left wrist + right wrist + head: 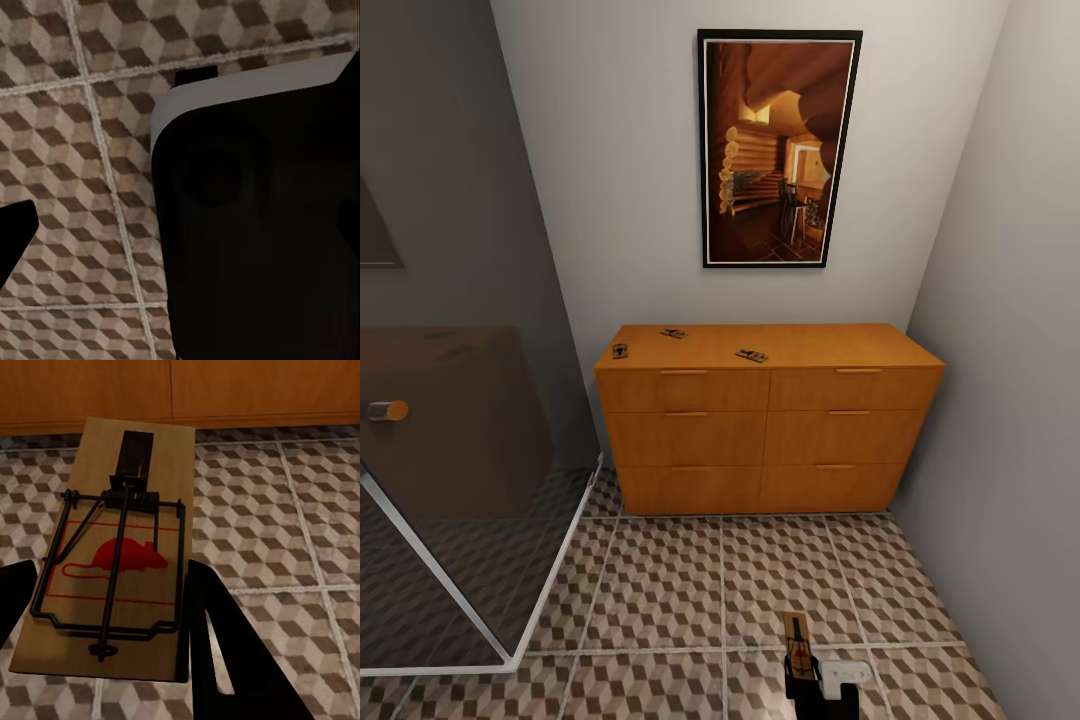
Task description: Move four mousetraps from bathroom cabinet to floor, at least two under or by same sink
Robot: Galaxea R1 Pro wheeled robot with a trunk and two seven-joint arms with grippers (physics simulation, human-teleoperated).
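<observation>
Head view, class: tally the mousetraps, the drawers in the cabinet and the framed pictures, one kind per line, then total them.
Mousetraps: 4, at on the cabinet; in the right gripper
Drawers: 6
Framed pictures: 1
Total: 11

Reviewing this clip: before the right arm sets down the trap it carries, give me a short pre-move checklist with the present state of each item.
1. Mousetrap seated between the right gripper fingers: ok, the board sits between both dark fingers.
2. Bathroom floor below the trap free of objects: ok, bare patterned tile.
3. Traps left on the cabinet top: three, at and; task not yet done.
4. Sink nearby for placement: cannot tell.
5. Left gripper free: ok, nothing is held between the dark fingers.
6. Cabinet drawers shut: ok.
</observation>
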